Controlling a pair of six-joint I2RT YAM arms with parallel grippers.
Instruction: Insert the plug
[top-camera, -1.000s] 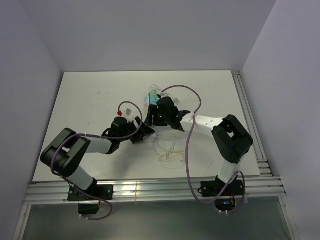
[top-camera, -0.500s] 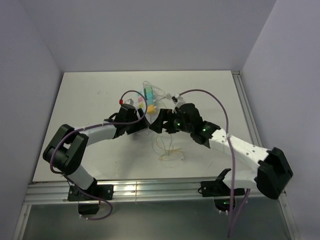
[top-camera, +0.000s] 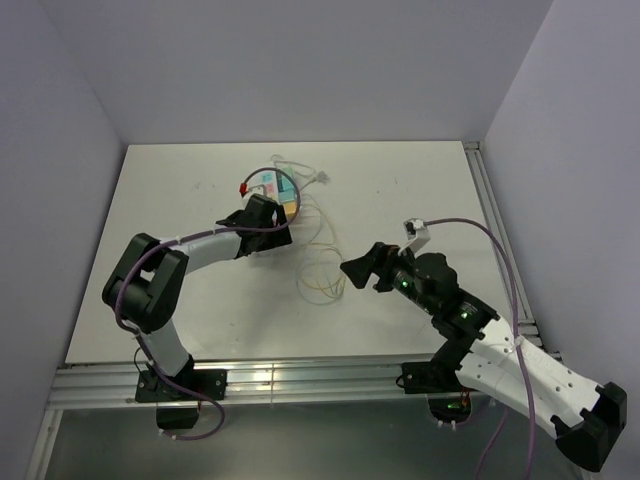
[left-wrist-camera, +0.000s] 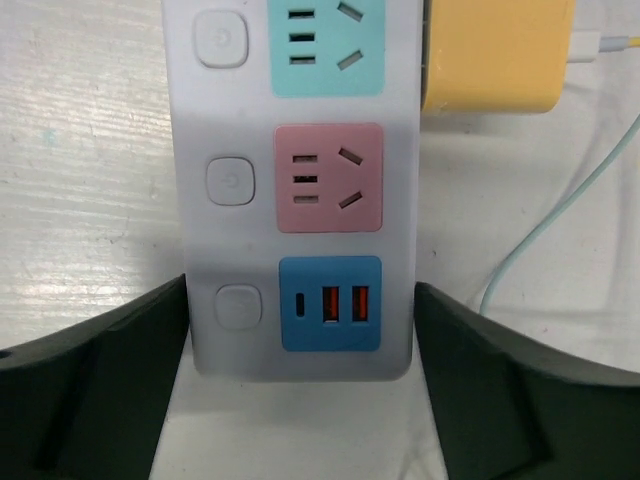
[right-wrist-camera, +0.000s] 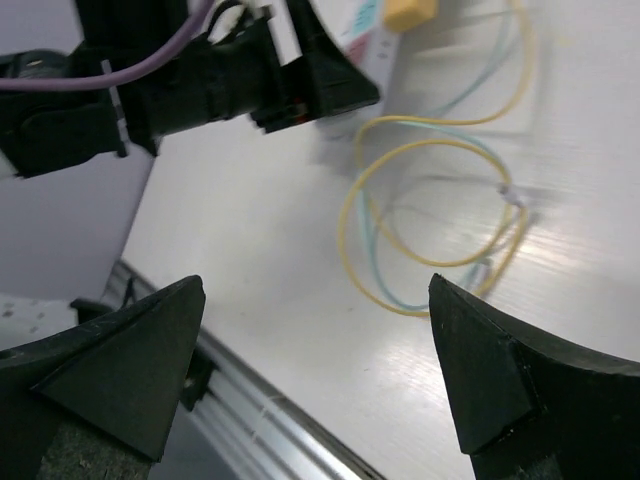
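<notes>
A white power strip (left-wrist-camera: 300, 190) with teal, pink and blue USB panels lies on the table; it also shows in the top view (top-camera: 270, 187). A yellow plug (left-wrist-camera: 495, 55) sits against its side by the teal socket, with a pale cable leading off; it also shows in the right wrist view (right-wrist-camera: 410, 12). My left gripper (left-wrist-camera: 300, 400) straddles the strip's USB end, its fingers (left-wrist-camera: 120, 360) against both sides, and also shows in the top view (top-camera: 268, 222). My right gripper (top-camera: 362, 268) is open and empty, well right of the strip, above the table (right-wrist-camera: 316, 290).
Loose yellow and teal cable loops (top-camera: 322, 280) lie between the two grippers and show in the right wrist view (right-wrist-camera: 400, 220). The table's metal front rail (top-camera: 300, 378) runs along the near edge. Walls close in the left, back and right.
My right arm has pulled back from the strip toward the front right, its gripper now empty. My left gripper has carried the strip back and to the left, turning it.
</notes>
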